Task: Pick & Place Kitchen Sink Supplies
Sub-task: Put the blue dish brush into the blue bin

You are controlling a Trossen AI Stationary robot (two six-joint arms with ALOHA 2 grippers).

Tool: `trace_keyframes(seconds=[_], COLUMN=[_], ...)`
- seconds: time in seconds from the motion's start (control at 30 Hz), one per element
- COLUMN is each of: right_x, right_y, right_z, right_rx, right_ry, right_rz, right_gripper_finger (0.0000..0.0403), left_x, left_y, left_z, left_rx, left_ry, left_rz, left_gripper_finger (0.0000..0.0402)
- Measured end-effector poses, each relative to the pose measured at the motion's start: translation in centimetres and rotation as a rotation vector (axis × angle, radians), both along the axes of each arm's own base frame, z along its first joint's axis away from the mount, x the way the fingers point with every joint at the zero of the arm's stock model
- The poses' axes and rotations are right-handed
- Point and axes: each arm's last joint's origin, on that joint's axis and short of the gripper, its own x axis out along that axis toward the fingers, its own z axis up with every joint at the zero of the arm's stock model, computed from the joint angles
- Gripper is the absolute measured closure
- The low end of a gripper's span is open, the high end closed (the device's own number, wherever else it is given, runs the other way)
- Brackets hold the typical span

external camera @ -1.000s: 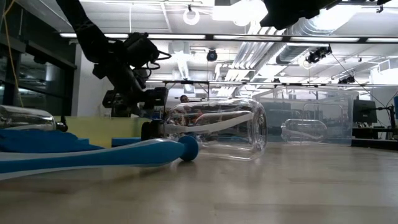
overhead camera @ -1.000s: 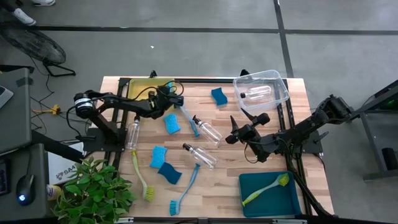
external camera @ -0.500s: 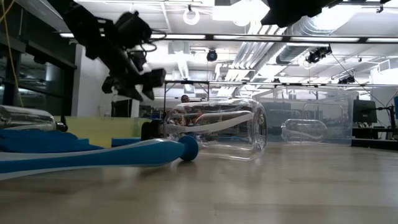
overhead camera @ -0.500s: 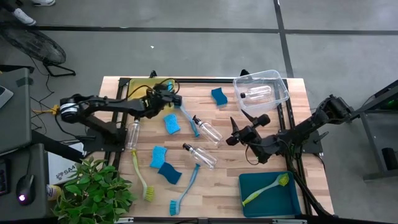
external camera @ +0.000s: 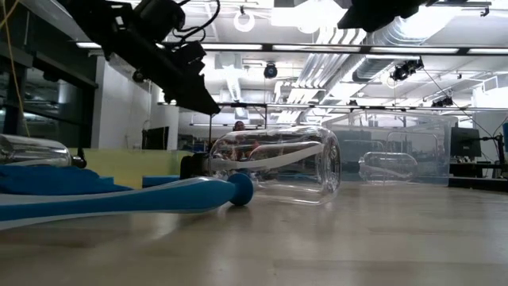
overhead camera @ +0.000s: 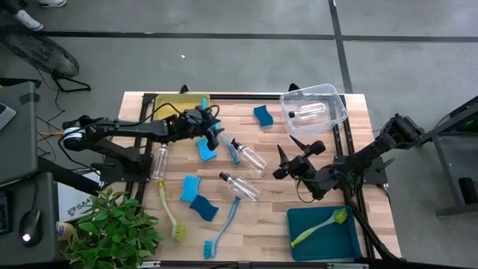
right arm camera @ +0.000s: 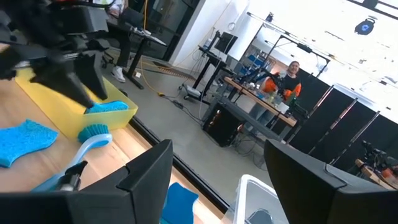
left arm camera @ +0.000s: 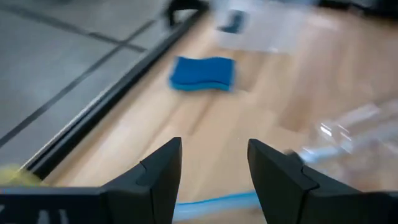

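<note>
We take the yellow bin [overhead camera: 173,102] as landmark. The left gripper [overhead camera: 215,138], fingers spread and empty, hovers just beside the bin, above a blue sponge [overhead camera: 206,149] and a blue dish brush [overhead camera: 226,144]. The right gripper [overhead camera: 288,158], likewise spread and empty, hangs well apart from the bin, near two clear bottles [overhead camera: 250,155].

— Where's your left gripper [overhead camera: 211,128]?
— Upper middle of the high view, arm stretched rightward, fingers parted and empty.
— And your right gripper [overhead camera: 287,159]?
— Centre-right, fingers spread wide, holding nothing.
</note>
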Motion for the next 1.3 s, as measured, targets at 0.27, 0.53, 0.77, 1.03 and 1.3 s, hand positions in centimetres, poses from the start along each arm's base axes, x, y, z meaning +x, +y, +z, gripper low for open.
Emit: trace_keyframes(seconds=[0.27, 0.53, 0.77, 1.03, 1.3], right_x=[0.0, -0.4, -0.6, -0.6, -0.6], right_y=[0.1, 0.8, 1.3, 1.3, 1.3], right_z=[-0.7, -0.8, -1.2, -1.4, -1.6], right_rx=[-0.004, 0.012, 0.013, 0.01, 0.013], right_ry=[0.012, -0.012, -0.008, -0.001, 0.0], right_rz=[0.002, 0.034, 0.055, 0.055, 0.069], right_gripper_finger=[0.0155, 0.0155, 0.0155, 0.0155, 0.0155], left_x=[0.2, 1.2, 2.1, 2.6, 3.3], left_y=[-0.3, -0.2, 0.1, 0.3, 0.6], left_z=[-0.8, -3.0, -5.6, -6.7, -7.5], left_rx=[0.075, 0.099, 0.128, 0.166, 0.193], left_ry=[0.102, 0.193, 0.294, 0.32, 0.368], left_rz=[-0.204, -0.306, -0.346, -0.364, -0.372], left_gripper_finger=[0.0222, 0.0222, 0.0222, 0.0222, 0.0222])
